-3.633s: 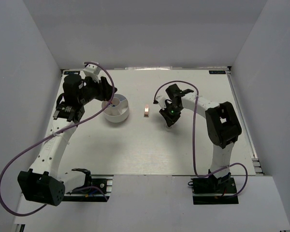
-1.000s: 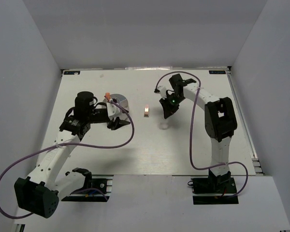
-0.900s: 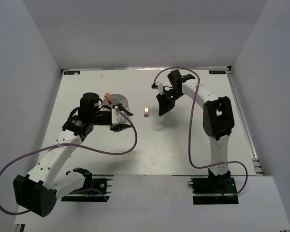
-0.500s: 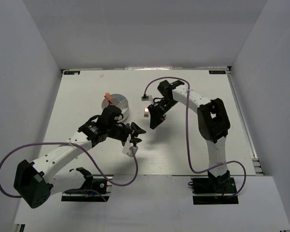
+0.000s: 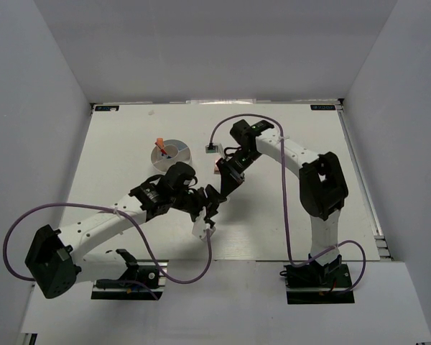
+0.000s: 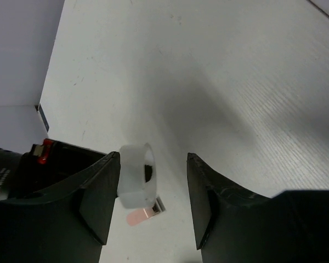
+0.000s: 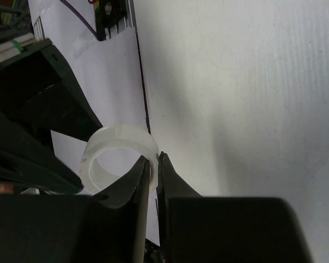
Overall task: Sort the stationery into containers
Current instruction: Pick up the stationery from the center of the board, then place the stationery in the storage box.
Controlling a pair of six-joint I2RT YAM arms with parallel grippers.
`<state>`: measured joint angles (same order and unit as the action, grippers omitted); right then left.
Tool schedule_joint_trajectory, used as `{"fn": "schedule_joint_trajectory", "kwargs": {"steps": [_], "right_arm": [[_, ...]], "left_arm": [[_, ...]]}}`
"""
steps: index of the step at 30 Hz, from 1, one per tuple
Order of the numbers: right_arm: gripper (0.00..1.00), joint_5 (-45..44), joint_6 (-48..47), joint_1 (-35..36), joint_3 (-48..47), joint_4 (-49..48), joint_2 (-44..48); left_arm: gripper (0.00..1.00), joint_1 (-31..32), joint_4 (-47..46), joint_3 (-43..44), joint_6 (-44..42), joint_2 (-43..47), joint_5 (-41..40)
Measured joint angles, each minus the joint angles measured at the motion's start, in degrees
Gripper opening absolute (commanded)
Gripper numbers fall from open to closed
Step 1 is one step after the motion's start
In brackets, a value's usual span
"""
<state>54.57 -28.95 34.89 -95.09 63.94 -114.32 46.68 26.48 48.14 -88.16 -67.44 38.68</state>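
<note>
My right gripper (image 7: 153,160) is shut on the wall of the white ring (image 7: 111,149) and holds it above the table. My left gripper (image 6: 153,186) is open, with the ring (image 6: 137,176) between its fingers, close to the left finger (image 6: 101,200) and apart from the right one. In the top view the two grippers meet at mid-table, left (image 5: 211,201) and right (image 5: 223,187). The tan clip (image 6: 144,212) lies on the table below the ring. The round white tub (image 5: 170,153) stands far left of them, with an orange-white stick (image 5: 160,144) in it.
The white table (image 5: 287,215) is walled in white on three sides. The left arm's purple cable (image 5: 165,277) loops over the near edge. The left gripper's dark fingers (image 7: 41,82) fill the left of the right wrist view.
My left arm has swung from the tub to the middle of the table and opened around the ring. My right arm has carried the ring left and nearer, to meet it.
</note>
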Motion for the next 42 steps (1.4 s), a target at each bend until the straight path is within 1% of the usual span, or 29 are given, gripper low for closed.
{"fn": "schedule_joint_trajectory", "kwargs": {"steps": [7, 9, 12, 18, 20, 22, 24, 25, 26, 27, 28, 29, 30, 31, 32, 35, 37, 40, 42], "right_arm": [[0.00, -1.3, 0.1, 0.8, 1.5, 0.2, 0.0], [0.00, -1.4, 0.2, 0.8, 1.5, 0.2, 0.0], [0.00, -1.8, 0.3, 0.9, 1.4, 0.2, 0.0], [0.00, -3.7, 0.3, 1.6, 1.4, -0.2, 0.8], [0.00, -4.0, 0.2, 2.0, 1.4, -0.5, 1.5], [0.00, -4.3, 0.2, 2.4, 1.4, -0.7, 2.3], [0.00, -4.6, 0.1, 2.8, 1.4, -0.9, 2.9], [0.00, -4.8, 0.0, 2.8, 1.4, -0.9, 3.0], [0.04, -5.0, 0.0, 3.1, 1.4, -0.9, 3.1], [0.09, -5.0, 0.0, 3.1, 1.4, -1.0, 3.1], [0.15, -5.2, -0.1, 3.1, 1.3, -0.9, 3.1], [0.25, -5.3, -0.1, 3.1, 1.2, -0.9, 3.1], [0.31, -5.3, -0.1, 3.1, 0.9, -0.8, 3.1], [0.39, -5.2, -0.1, 3.1, 0.6, -0.7, 3.1], [0.43, -5.1, 0.0, 3.1, 0.3, -0.7, 3.1], [0.51, -4.9, -0.8, 3.0, -0.6, -0.1, 3.1], [0.54, -4.8, -1.6, 2.8, -1.9, 1.0, 3.1], [0.54, -4.5, -2.4, 2.4, -5.5, 2.8, 2.8], [0.54, -4.4, -2.7, 2.1, -8.0, 3.3, 2.8]], "left_arm": [[0.61, 1.3, -1.9, 0.0, 0.6, 1.7, -2.8], [0.58, 1.5, -2.1, 0.0, 1.1, 1.7, -3.6], [0.57, 1.6, -2.1, 0.0, 1.8, 1.6, -4.7], [0.49, 1.9, -3.5, -0.6, 4.2, 0.7, -6.7], [0.48, 1.9, -4.3, -0.9, 5.1, 0.5, -7.2], [0.46, 1.9, -4.9, -1.2, 5.8, 0.4, -7.8], [0.42, 1.9, -5.1, -1.3, 6.4, 0.3, -8.2], [0.33, 1.9, -5.1, -1.3, 6.7, 0.3, -8.3], [0.25, 1.9, -5.2, -1.3, 7.2, 0.3, -8.4], [0.25, 1.9, -5.1, -1.3, 7.6, 0.3, -8.5], [0.18, 1.9, -5.1, -1.3, 8.3, 0.3, -8.6], [0.15, 1.9, -5.3, -1.4, 9.0, 0.4, -8.7], [0.12, 1.9, -5.6, -1.4, 9.9, 0.5, -8.8], [0.06, 1.9, -5.8, -1.5, 11.1, 0.8, -8.9], [0.04, 1.9, -6.1, -1.8, 12.2, 1.5, -8.9], [0.00, 1.9, -6.4, -4.5, 15.4, 5.6, -8.8], [0.00, 1.9, -6.3, -6.4, 17.4, 9.2, -8.7], [0.00, 1.9, -4.4, -7.1, 20.7, 12.5, -8.2], [0.00, 1.9, -3.7, -6.8, 25.2, 12.7, -8.3]]}}
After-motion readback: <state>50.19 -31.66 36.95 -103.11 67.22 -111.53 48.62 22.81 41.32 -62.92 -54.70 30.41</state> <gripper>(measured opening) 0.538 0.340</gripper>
